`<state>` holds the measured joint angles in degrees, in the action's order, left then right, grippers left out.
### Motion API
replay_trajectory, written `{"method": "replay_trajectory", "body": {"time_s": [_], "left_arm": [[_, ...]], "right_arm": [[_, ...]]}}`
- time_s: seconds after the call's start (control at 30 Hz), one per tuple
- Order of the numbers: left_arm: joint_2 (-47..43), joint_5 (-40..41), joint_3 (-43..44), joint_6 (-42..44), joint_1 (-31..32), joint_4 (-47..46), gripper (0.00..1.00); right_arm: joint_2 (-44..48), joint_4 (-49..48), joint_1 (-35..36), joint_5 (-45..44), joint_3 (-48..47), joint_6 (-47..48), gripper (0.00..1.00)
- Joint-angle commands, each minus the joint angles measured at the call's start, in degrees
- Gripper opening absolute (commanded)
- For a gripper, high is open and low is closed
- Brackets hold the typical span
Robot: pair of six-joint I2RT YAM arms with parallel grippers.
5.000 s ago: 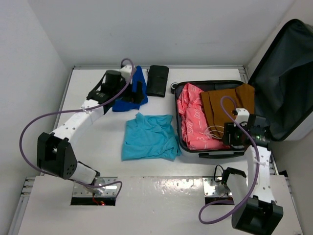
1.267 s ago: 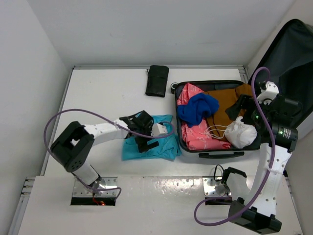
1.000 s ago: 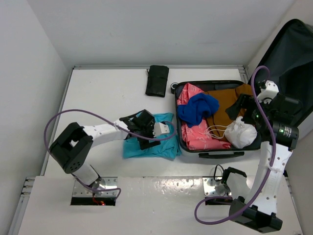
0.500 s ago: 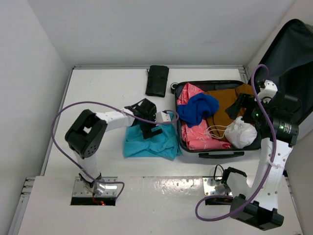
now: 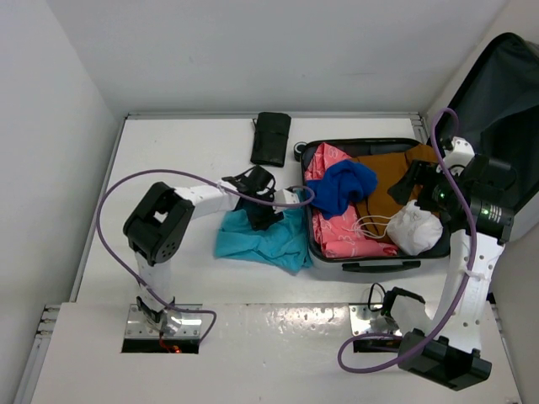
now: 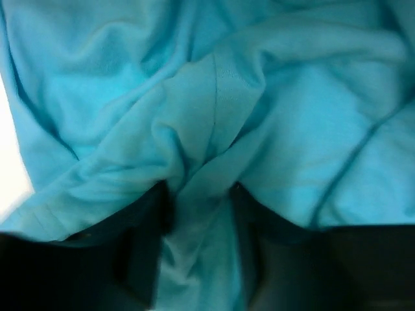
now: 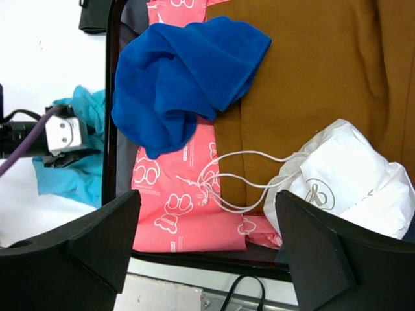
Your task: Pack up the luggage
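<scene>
The luggage [image 5: 370, 266] lies open at the right, its dark lid [image 5: 497, 126] standing up behind. It holds a pink garment [image 5: 333, 227], a brown garment [image 5: 379, 181], a blue cloth [image 5: 341, 187] and a white drawstring bag [image 5: 414, 229]. A teal shirt [image 5: 257, 244] lies bunched on the table against the luggage's left wall. My left gripper [image 5: 263, 217] is down on it, and in the left wrist view a fold of the teal shirt [image 6: 292, 129] lies between the left gripper's closing fingers. My right gripper [image 7: 207, 214] hangs open over the luggage, holding nothing.
A black pouch [image 5: 271, 139] lies at the back of the table, left of the luggage. The left arm's purple cable [image 5: 109, 210] loops over the table's left side. White walls close in on the left and behind.
The left gripper is closing on the teal shirt and has shifted toward the luggage, and the shirt is now bunched. The right arm has risen.
</scene>
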<state>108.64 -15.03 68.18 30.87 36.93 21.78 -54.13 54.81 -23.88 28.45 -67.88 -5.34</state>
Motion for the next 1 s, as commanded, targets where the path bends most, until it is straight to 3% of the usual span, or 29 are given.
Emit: {"method": "replay_trajectory", "body": {"time_s": [0.0, 0.03, 0.07, 0.2, 0.37, 0.53, 0.73, 0.83, 0.97], "left_arm": [[0.71, 1.50, -4.28, 0.86, 1.13, 0.72, 0.44], [-0.44, 1.49, -4.98, 0.25, 1.65, 0.72, 0.38], [-2.53, 1.49, -6.21, -0.28, 1.66, 0.72, 0.25], [-9.73, -1.22, -7.80, -1.69, 1.66, 1.94, 0.02], [-22.40, -9.22, -2.81, -5.90, 1.66, 7.66, 0.00], [-26.64, -13.63, 13.44, -14.86, 2.80, 8.81, 0.00], [-18.30, -15.11, 32.75, -26.11, 5.69, 6.18, 0.00], [-11.38, -15.74, 42.16, -32.61, 6.22, 1.35, 0.00], [-0.93, -18.10, 52.64, -43.15, 6.23, -8.14, 0.00]], "right_arm": [[-0.10, -0.05, -0.20, 1.52, -2.61, 0.86, 0.83], [-0.01, -0.14, -0.12, 1.78, -2.52, 0.77, 0.83], [0.08, -0.05, -0.12, 1.79, -2.52, 0.60, 0.83], [1.92, 0.13, -0.12, 2.40, -2.26, 0.60, 0.82], [4.46, 1.35, -0.03, 2.32, -3.40, -0.19, 0.82], [6.40, -0.66, -1.51, -3.03, -3.49, -7.73, 0.81], [11.84, -7.77, -3.37, -14.17, -2.44, -17.04, 0.78], [12.73, -9.27, -3.28, -22.36, -3.75, -20.76, 0.78], [12.56, -9.98, -3.28, -25.37, -5.51, -22.34, 0.80]]}}
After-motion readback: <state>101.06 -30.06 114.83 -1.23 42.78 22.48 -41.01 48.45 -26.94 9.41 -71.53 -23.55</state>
